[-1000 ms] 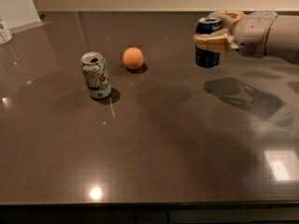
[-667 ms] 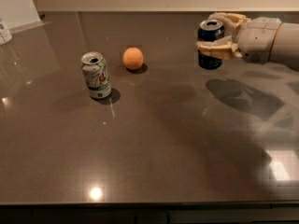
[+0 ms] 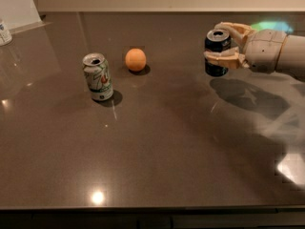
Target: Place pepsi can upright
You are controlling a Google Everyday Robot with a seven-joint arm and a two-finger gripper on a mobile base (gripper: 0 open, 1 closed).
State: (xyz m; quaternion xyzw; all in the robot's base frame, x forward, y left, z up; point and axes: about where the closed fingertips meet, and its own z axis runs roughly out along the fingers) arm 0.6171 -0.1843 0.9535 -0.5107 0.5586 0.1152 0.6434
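Observation:
The pepsi can [image 3: 217,52] is dark blue with a silver top. It stands upright, held at the right of the dark table [image 3: 157,151], slightly above or just at the surface. My gripper [image 3: 223,44] comes in from the right edge and is shut on the can, one beige finger [image 3: 224,59] across its front and one behind its rim.
A silver-white can with green and red markings [image 3: 98,77] stands upright at the left. An orange ball [image 3: 136,59] lies behind it, near the middle. A white object [image 3: 5,31] sits at the far left edge.
My gripper and the pepsi can have shifted slightly to the right and a little lower. The other can and the orange ball have not moved.

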